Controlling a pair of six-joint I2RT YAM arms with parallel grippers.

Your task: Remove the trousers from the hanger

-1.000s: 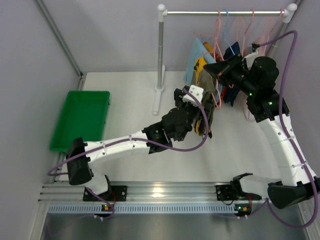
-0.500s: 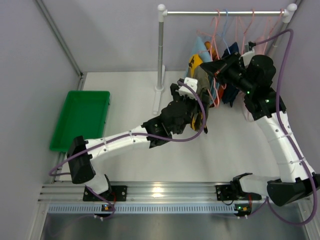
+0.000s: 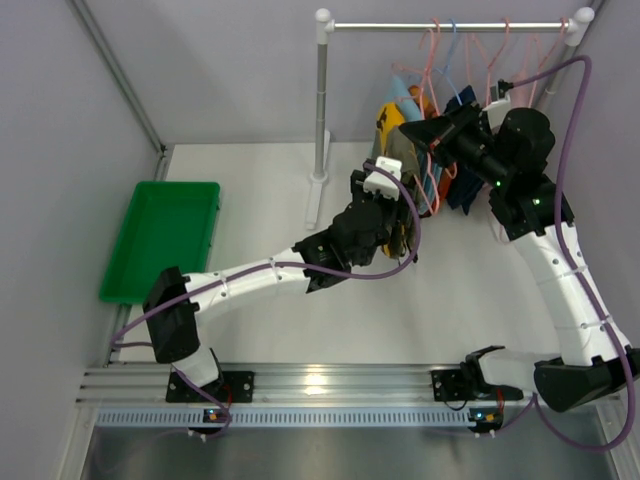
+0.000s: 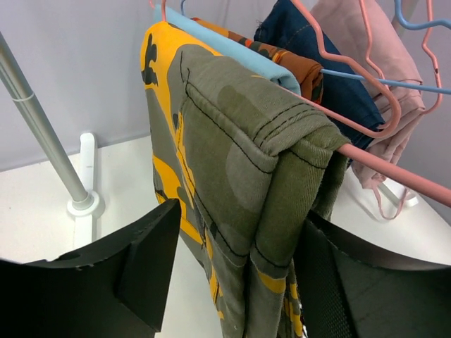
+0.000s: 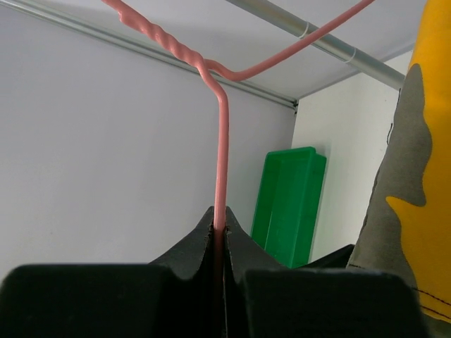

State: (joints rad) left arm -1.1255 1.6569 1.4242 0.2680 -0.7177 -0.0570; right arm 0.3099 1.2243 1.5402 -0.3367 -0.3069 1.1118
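1. At the far right of the white table, below the clothes rail, the left gripper has its two black fingers spread wide. One finger stands on each side of a hanging garment, and the jaws are not closed on it.
2. Between those fingers hang the mustard-yellow and olive-grey cloth trousers with a dark mottled print. They are folded over the lower bar of the thin salmon-pink wire hanger.
3. In the left wrist view the right-hand finger lies against the cloth. A sliver of table shows between the left-hand finger and the cloth.
4. Just right of the trousers in the overhead view, the right gripper has its fingers pressed together on the upright wire of the hanger, below the twisted neck.
5. Behind the trousers and close against them hangs a light-blue garment. After it come an orange-brown printed garment, a dark blue denim garment and a pale pink garment.
6. A light-blue wire hanger runs across the denim.
7. All the hangers hook onto the silver metal rail, which is carried by an upright post on a white foot.
8. Well apart at the left of the table lies the green plastic tray.
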